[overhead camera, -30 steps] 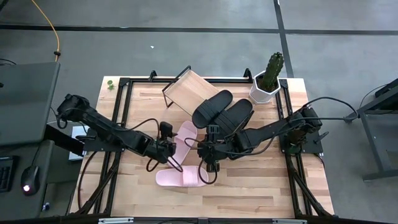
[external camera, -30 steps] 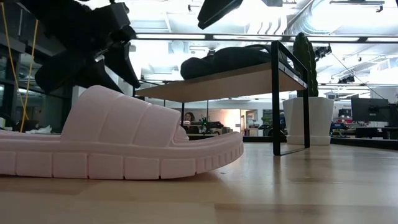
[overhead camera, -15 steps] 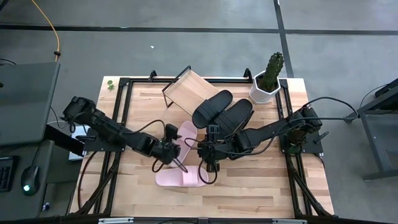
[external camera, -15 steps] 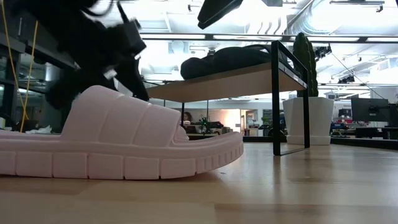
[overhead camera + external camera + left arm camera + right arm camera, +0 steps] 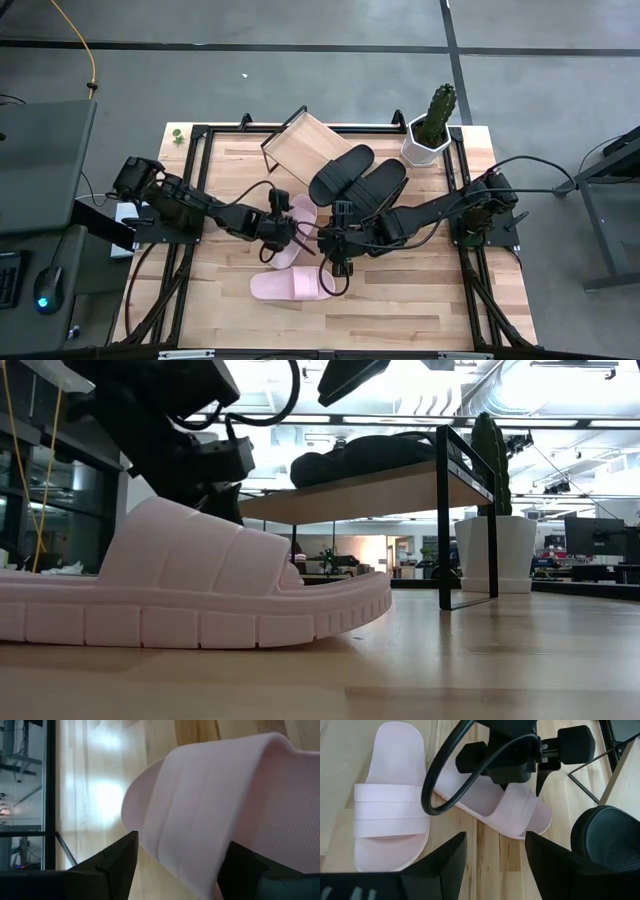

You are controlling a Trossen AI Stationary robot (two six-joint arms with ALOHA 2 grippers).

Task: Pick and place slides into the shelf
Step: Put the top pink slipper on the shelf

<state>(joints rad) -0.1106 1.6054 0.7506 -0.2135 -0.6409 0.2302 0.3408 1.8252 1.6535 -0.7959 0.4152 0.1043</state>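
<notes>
Two black slides (image 5: 340,172) (image 5: 382,182) lie side by side on the slanted shelf (image 5: 300,145), whose left part is bare. One pink slide (image 5: 298,222) lies sole-down on the table just before the shelf, and the other (image 5: 288,285) lies nearer the front edge. My left gripper (image 5: 180,842) is open and low over the farther pink slide, its fingers standing on either side of the wide strap (image 5: 200,805). My right gripper (image 5: 495,840) hangs open above the table by the pink slides, with nothing between its fingers.
A white pot with a cactus (image 5: 430,135) stands at the shelf's right end. A black frame (image 5: 195,200) runs along the table's sides. Bare wood lies right of the near pink slide (image 5: 190,590) and along the front edge.
My left gripper has gone down and toward the table's right edge, from beside the farther pink slide to over its strap, staying open. The slides and my right arm have kept still.
</notes>
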